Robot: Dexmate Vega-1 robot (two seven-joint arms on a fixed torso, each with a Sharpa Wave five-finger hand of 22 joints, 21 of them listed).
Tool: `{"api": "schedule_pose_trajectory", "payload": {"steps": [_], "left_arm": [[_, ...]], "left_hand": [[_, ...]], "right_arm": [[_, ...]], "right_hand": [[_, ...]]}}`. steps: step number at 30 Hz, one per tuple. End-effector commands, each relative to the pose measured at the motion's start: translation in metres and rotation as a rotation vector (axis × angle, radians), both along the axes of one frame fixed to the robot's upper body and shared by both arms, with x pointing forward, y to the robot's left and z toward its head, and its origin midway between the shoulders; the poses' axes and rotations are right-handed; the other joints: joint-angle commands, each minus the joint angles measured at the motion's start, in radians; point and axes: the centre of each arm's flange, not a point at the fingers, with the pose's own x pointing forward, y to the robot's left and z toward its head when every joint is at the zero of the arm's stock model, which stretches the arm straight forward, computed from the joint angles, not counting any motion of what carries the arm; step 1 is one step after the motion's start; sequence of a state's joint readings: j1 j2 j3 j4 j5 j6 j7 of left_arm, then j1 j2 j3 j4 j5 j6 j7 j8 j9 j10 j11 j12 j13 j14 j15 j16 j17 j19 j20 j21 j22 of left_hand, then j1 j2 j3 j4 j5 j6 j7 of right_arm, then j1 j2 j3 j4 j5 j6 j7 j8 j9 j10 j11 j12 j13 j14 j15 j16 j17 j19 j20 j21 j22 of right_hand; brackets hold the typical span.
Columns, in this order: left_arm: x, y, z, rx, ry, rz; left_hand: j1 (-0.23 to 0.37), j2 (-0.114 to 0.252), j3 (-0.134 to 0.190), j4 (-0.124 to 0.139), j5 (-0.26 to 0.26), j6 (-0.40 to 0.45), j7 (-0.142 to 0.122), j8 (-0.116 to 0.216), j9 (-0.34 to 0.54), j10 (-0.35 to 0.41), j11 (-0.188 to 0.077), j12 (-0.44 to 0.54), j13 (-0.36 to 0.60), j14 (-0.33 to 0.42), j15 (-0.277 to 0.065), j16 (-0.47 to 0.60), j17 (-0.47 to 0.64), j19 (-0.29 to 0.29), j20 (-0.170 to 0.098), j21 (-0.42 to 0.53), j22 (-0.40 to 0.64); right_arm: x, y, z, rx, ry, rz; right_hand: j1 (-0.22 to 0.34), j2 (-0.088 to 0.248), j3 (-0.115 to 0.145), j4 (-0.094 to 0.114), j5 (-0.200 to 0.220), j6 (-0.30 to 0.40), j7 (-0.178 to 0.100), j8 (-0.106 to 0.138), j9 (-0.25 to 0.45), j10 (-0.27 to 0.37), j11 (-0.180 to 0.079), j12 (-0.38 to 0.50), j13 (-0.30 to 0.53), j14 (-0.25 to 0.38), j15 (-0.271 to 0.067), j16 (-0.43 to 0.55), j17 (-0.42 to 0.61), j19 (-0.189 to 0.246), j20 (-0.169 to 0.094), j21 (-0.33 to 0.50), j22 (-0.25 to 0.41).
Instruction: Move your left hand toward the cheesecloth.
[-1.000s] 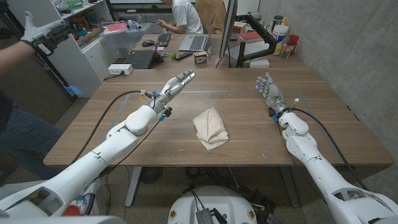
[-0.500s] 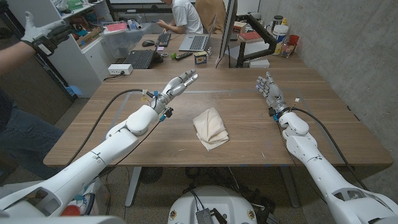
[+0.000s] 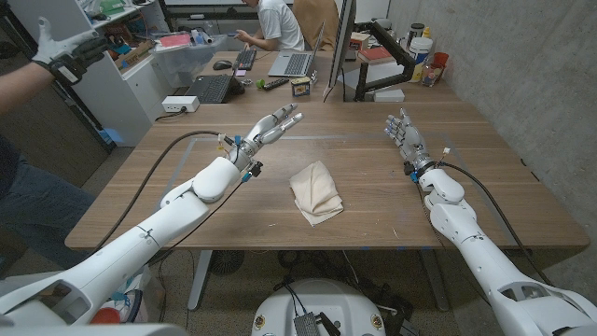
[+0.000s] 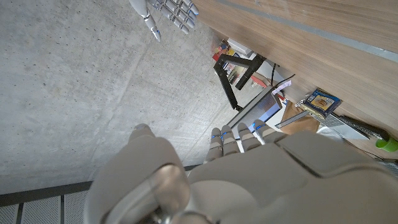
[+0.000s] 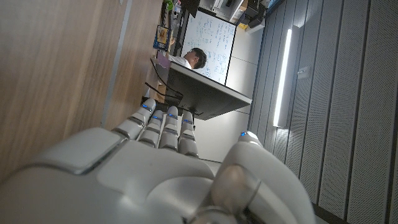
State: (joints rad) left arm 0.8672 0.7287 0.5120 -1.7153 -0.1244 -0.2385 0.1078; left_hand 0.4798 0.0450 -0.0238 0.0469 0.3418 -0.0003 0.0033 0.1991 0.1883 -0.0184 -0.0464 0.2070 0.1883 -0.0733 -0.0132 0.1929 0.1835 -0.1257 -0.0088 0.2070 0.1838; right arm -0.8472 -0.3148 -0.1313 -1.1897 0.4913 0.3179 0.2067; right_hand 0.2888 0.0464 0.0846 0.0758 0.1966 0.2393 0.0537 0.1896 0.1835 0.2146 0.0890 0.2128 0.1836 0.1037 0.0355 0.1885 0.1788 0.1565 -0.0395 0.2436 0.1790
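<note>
On the wooden bench (image 3: 168, 201), working from the near edge outward, we list the following.

Item one: the cheesecloth (image 3: 315, 191), a cream folded cloth, lying flat near the middle of the bench, nearer the front edge than the back, touched by nothing.

Item two: the left robot hand (image 3: 270, 125), beyond the cheesecloth and to its left, raised above the bench surface. We see its fingers spread apart and reaching toward the far edge, holding nothing. It stands apart from the cheesecloth, with bare wood between them. A black cable (image 3: 173, 152) loops from its wrist back along the bench.

Item three: the right robot hand (image 3: 403, 133), on the right side of the bench, well apart from the cheesecloth. We see it upright with fingers extended and slightly parted, empty. In the left wrist view the same hand (image 4: 166, 11) shows with fingers apart.

Item four, at the far edge: a small box with a printed label (image 3: 300, 87) and a monitor arm (image 3: 387, 58) in black.

Item five, beyond the bench: an open laptop (image 3: 210, 88), a second laptop (image 3: 292, 63), and a seated person in a white shirt (image 3: 278, 22). At the left edge, another person's gloved hand (image 3: 58, 45) is raised.
</note>
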Motion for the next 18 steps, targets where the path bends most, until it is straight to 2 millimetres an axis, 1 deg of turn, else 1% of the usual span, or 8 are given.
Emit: {"api": "schedule_pose_trajectory", "payload": {"steps": [1, 7, 13, 18], "left_arm": [[-0.009, -0.01, 0.002, 0.051, -0.035, 0.014], [-0.012, -0.014, 0.002, 0.07, -0.062, 0.017], [-0.015, -0.018, 0.002, 0.105, -0.082, 0.028], [-0.017, -0.022, 0.002, 0.142, -0.095, 0.038]], "left_hand": [[0.011, -0.001, 0.002, -0.004, 0.002, -0.003, -0.004, -0.001, 0.002, -0.005, -0.003, -0.003, 0.002, 0.0, 0.001, -0.002, 0.004, -0.002, 0.005, -0.003, 0.003], [0.013, 0.0, 0.002, -0.005, 0.001, -0.004, -0.007, -0.002, 0.002, -0.007, -0.005, -0.004, 0.002, -0.002, 0.0, -0.003, 0.004, -0.002, 0.01, -0.003, 0.003], [0.016, 0.001, 0.001, -0.005, 0.001, -0.004, -0.006, -0.001, 0.003, -0.008, -0.005, -0.004, 0.003, -0.012, -0.004, -0.007, 0.004, -0.003, 0.009, -0.003, 0.003], [0.019, 0.001, 0.0, -0.007, 0.0, 0.002, -0.007, 0.002, 0.003, 0.008, -0.013, 0.003, 0.003, -0.011, -0.006, -0.005, 0.004, -0.004, 0.008, -0.002, 0.003]], "right_arm": [[0.0, 0.0, 0.001, 0.0, -0.007, 0.008], [-0.001, -0.001, 0.001, 0.004, -0.009, 0.006], [-0.002, -0.002, 0.0, 0.01, -0.012, 0.004], [-0.002, -0.002, 0.0, 0.011, -0.012, 0.003]], "right_hand": [[0.001, 0.01, 0.001, -0.006, 0.003, 0.008, 0.001, 0.005, 0.003, 0.01, -0.003, 0.004, 0.002, 0.011, 0.0, 0.001, 0.006, 0.006, 0.0, -0.004, 0.005], [0.0, 0.011, 0.001, -0.007, 0.003, 0.008, 0.001, 0.005, 0.003, 0.009, -0.003, 0.003, 0.002, 0.012, 0.0, 0.001, 0.006, 0.007, 0.0, -0.005, 0.006], [0.0, 0.011, 0.001, -0.007, 0.003, 0.008, 0.0, 0.005, 0.003, 0.009, -0.003, 0.003, 0.002, 0.012, 0.0, 0.001, 0.006, 0.007, 0.0, -0.006, 0.006], [0.0, 0.012, 0.0, -0.007, 0.003, 0.009, 0.001, 0.005, 0.003, 0.009, -0.001, 0.003, 0.002, 0.013, 0.001, 0.001, 0.006, 0.008, 0.001, -0.007, 0.006]]}}
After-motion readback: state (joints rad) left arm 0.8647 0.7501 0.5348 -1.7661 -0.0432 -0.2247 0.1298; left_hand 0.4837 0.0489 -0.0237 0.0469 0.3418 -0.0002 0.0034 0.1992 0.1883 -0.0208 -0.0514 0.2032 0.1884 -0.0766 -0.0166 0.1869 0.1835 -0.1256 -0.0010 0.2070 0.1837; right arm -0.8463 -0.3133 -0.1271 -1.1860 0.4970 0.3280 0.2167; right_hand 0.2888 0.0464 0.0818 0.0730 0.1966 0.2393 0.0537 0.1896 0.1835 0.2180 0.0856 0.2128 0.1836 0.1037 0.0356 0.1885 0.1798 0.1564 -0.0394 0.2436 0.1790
